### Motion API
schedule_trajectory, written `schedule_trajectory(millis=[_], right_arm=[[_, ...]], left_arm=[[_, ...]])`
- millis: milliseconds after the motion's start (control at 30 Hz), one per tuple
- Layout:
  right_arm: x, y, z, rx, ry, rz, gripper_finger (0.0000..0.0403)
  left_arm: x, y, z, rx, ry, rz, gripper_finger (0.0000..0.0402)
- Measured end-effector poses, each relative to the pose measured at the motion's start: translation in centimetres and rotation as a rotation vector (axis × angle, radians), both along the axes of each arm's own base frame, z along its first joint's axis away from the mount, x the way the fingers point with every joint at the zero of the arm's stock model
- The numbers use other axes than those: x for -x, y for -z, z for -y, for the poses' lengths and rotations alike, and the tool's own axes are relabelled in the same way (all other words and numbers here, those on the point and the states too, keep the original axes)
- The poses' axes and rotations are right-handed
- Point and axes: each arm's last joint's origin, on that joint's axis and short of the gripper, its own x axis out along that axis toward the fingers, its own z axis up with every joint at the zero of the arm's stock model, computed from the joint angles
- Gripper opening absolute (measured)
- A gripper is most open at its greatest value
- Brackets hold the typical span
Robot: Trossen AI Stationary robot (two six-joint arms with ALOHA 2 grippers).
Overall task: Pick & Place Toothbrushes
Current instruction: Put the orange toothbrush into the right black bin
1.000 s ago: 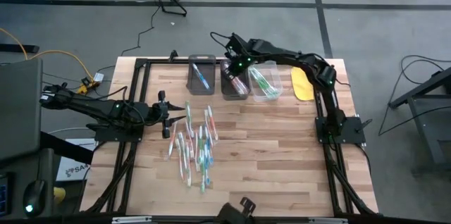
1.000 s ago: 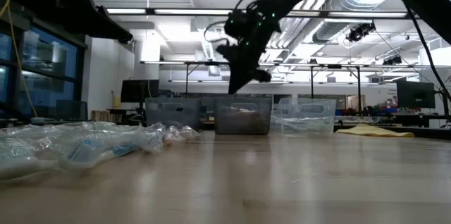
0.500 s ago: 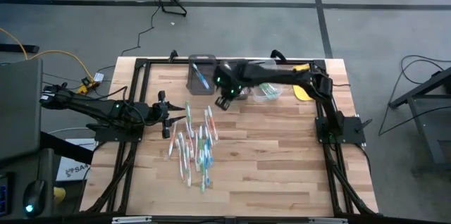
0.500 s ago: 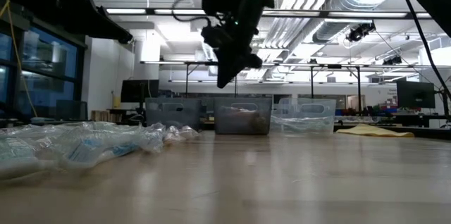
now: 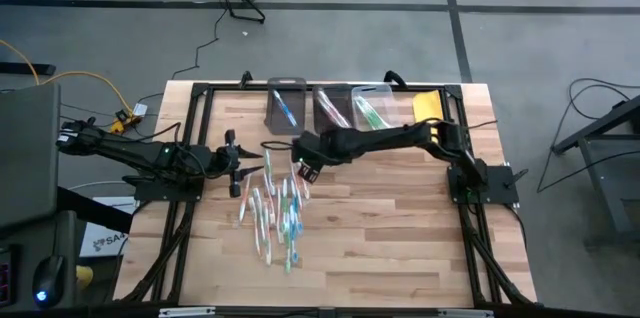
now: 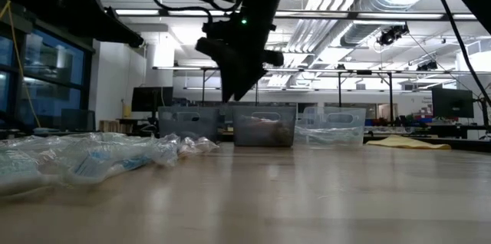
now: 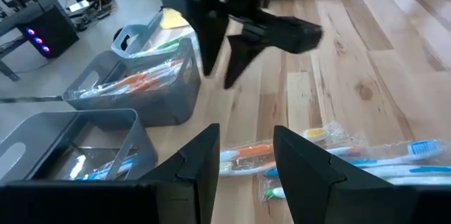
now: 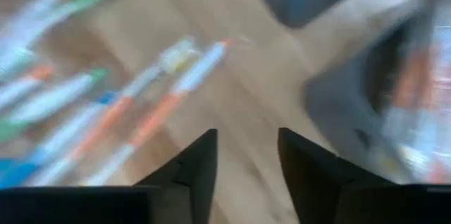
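Several toothbrushes (image 5: 276, 203) in clear wrappers lie in a loose pile on the wooden table, left of its middle; the low view shows the pile (image 6: 92, 156) at the left. My right gripper (image 5: 303, 169) hangs open above the pile's far right end, pointing steeply down, with nothing between its fingers (image 8: 246, 160). An orange-and-white toothbrush (image 8: 169, 97) lies just beyond them. At the pile's left side my left gripper (image 5: 241, 163) waits open and holds nothing (image 7: 246, 160). In the left wrist view the right gripper (image 7: 243, 55) hangs above the table.
Three bins stand in a row at the far edge. The left one (image 5: 286, 108) holds a blue toothbrush, the middle one (image 5: 333, 106) orange-red ones, the right one (image 5: 372, 110) green ones. A yellow flat object (image 5: 428, 108) lies to their right. Bare wood lies near and right.
My right gripper has swung from above the middle bin toward the table's left and near side, turning as it went. It now hangs over the far right end of the toothbrush pile. The pile and my left gripper have stayed as they were.
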Motion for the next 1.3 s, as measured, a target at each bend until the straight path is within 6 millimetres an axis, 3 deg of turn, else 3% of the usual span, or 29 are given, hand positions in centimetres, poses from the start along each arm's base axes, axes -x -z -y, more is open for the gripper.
schedule_trajectory(millis=[200,367,567,667,767,933,1100,1300], right_arm=[[0.8,0.2,-2.1,0.084,-0.021,-0.088,0.019],[2.7,2.4,-3.3,0.185,0.052,-0.147,0.0196],[5.9,2.9,-4.9,0.191,0.105,-0.059,0.0194],[7.7,2.0,-5.6,0.209,0.111,0.025,0.0194],[9.8,0.7,-6.1,0.224,0.099,0.146,0.0194],[13.6,0.1,-6.5,0.212,0.005,0.316,0.0194],[15.9,1.2,-6.6,0.133,-0.135,0.458,0.0194],[17.2,2.7,-6.4,0.119,-0.143,0.455,0.0193]], left_arm=[[0.0,0.1,0.0,-0.001,0.003,-0.009,0.0129],[0.3,0.7,-0.3,0.137,-0.128,-0.024,0.0129],[1.0,1.8,-0.7,0.493,-0.347,-0.047,0.0129],[1.2,2.1,-1.0,0.62,-0.42,-0.058,0.0129],[1.0,2.6,-1.3,0.67,-0.446,-0.104,0.0129],[0.3,4.0,-1.8,0.726,-0.505,-0.228,0.0129],[-0.5,5.2,-2.4,0.831,-0.535,-0.344,0.0129],[-1.0,6.3,-2.8,0.95,-0.586,-0.437,0.0129]])
